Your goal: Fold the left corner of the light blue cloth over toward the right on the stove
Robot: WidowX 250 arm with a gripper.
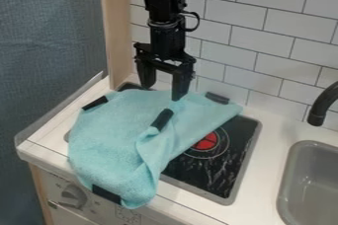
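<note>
Gripper hangs fingers-down over the back part of the stove; fingers are spread apart with nothing clamped between them; the tip of the finger nearer the sink overlaps the cloth's back edge in view, can't tell if it touches. Light teal cloth is the nearest thing; it lies rumpled over the left and back of the black stove top, spreads onto the white worktop on the left, and its front end drapes over the worktop's front edge beside the grey knob; it carries four black patches: one at the left edge, one at the back right corner, one at the front end, one on a raised fold near the middle; a crease runs from that fold toward the front. Red burner centre shows just right of the cloth; grey sink and black faucet sit farther right; white tiled wall behind, blue-grey curtain at left.
</note>
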